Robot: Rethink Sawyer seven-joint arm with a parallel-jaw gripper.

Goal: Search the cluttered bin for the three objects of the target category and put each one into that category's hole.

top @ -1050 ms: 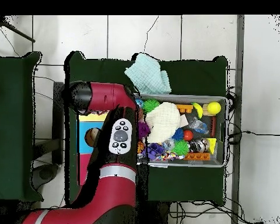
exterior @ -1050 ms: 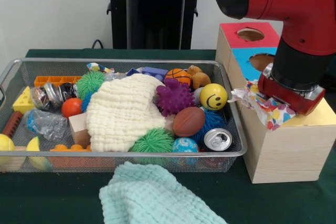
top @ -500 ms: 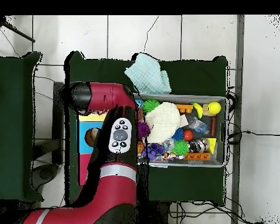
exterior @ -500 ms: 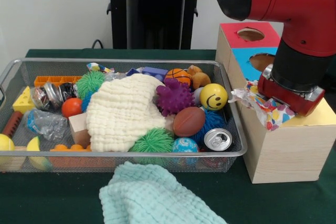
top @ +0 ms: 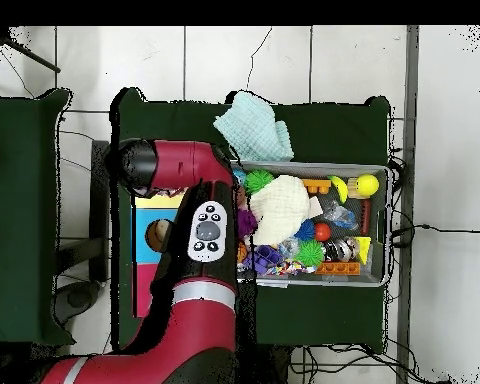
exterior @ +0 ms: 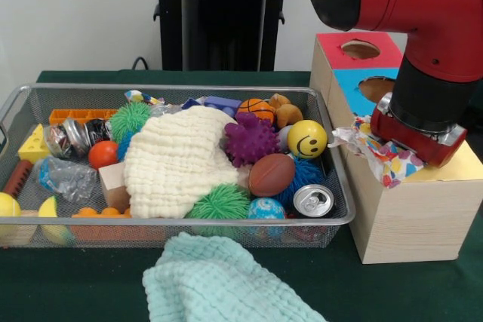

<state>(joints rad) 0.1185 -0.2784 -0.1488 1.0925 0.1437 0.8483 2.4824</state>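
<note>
The arm's wrist [exterior: 419, 130] hangs over the yellow section of the wooden sorting box [exterior: 423, 216] with a crumpled, multicoloured wrapper [exterior: 377, 152] bunched under it at the box's near-left edge. The fingers are hidden behind the wrist housing, so whether they pinch the wrapper cannot be told; if it is let go here, off any hole, it could snag on the box edge or slip back into the wire bin [exterior: 332, 220]. By count, two round holes show in the box top, two green spiky balls lie in the bin with one purple one, one smiley ball, one soda can, and two cloths, cream inside and mint outside.
</note>
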